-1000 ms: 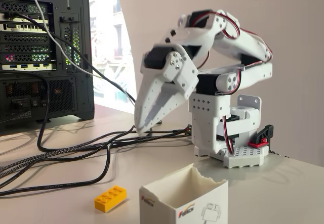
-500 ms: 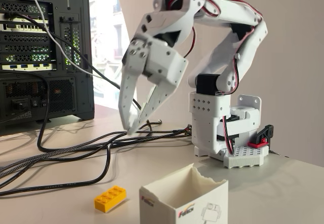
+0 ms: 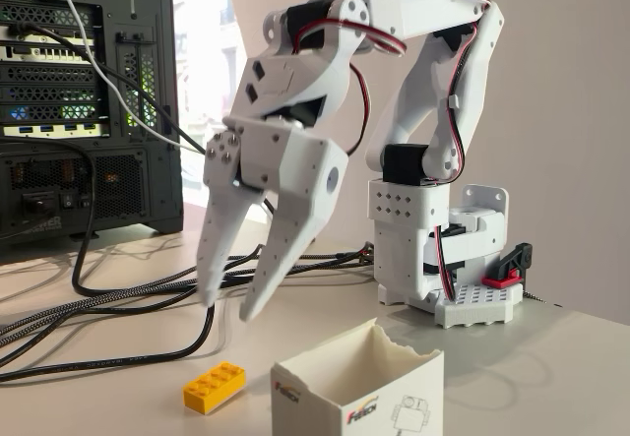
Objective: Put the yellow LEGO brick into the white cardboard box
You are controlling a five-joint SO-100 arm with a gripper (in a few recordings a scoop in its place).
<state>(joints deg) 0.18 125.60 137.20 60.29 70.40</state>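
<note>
The yellow LEGO brick [image 3: 214, 387] lies flat on the table near the front edge of the fixed view, studs up. Just to its right stands the white cardboard box [image 3: 356, 385], open at its torn top, with a small red-black logo on its front. My white gripper [image 3: 227, 310] hangs above the table, fingers pointing down, open with nothing between them. Its tips are a short way above and slightly behind the brick, to the left of the box.
A black computer tower [image 3: 89, 101] stands at the back left, and several black cables [image 3: 148, 298] trail across the table behind the brick. The arm's white base [image 3: 433, 249] sits clamped at the right rear. Bare tabletop shows at the right.
The arm has unfolded and reached forward and down toward the viewer. The gripper's fingers have spread apart and now hang closer to the brick. Brick and box have not moved.
</note>
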